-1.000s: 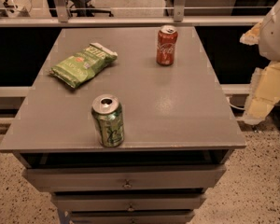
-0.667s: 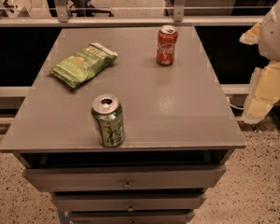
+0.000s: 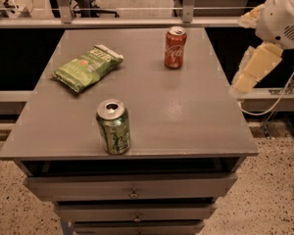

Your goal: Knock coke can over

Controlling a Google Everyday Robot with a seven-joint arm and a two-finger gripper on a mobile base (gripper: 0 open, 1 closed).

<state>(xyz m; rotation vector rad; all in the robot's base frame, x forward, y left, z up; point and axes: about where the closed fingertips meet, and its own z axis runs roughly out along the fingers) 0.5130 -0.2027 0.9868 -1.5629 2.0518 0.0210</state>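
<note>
A grey table (image 3: 186, 111) with a flat square top fills most of the scene, seen from above and in front, with shallow drawers (image 3: 132, 187) stacked under its near edge. A speckled floor (image 3: 274, 190) shows beside the table at the lower right, and a pale metal rail (image 3: 137, 22) runs along behind the table's far edge. Off the table's right side, near its far right corner, hangs the white robot arm (image 3: 284, 13), with a rounded joint housing at the top. Below that housing, the cream-coloured gripper (image 3: 257, 65) slants down toward the table's right edge, outside the top and touching nothing. Whether it is spread or pressed together cannot be told from this angle. A thin cable (image 3: 279, 99) hangs behind the arm past the table's right side. On the table's far left part lies a green chip bag (image 3: 88, 67), flat and angled. A green soda can (image 3: 113, 127) stands upright near the table's front edge, slightly left of centre, its opened silver top facing up. The coke can (image 3: 175, 47), red with white script and a silver top, stands upright on the table's far right part, close to the back edge and well apart from the gripper.
</note>
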